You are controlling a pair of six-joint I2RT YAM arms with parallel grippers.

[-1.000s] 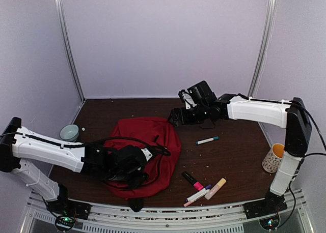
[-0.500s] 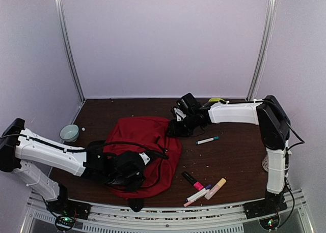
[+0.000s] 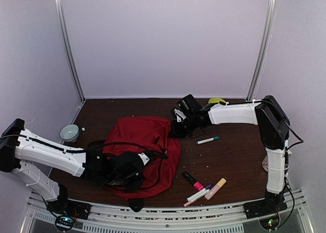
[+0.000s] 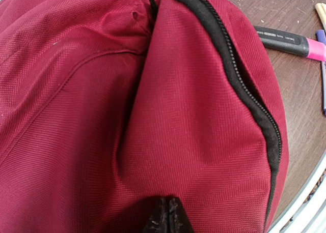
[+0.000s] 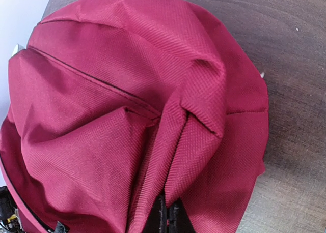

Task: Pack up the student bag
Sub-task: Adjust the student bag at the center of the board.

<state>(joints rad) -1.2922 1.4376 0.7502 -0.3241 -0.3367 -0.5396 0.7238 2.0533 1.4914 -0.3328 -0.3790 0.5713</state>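
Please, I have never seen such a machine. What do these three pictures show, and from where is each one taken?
Two white robot arms stand at the near edge of a brown table. The wide picture comes from a fixed camera above and behind them. The two close-ups come from a camera on each wrist. The left pincer and the right pincer are each closed on the cloth of the student bag, a red backpack. Among the things lying beside it are a pink highlighter, a teal pen and a small bowl.

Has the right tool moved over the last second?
Yes. The right tool came down in the view, nearer the teal pen, and is shut on the red bag at its far corner.
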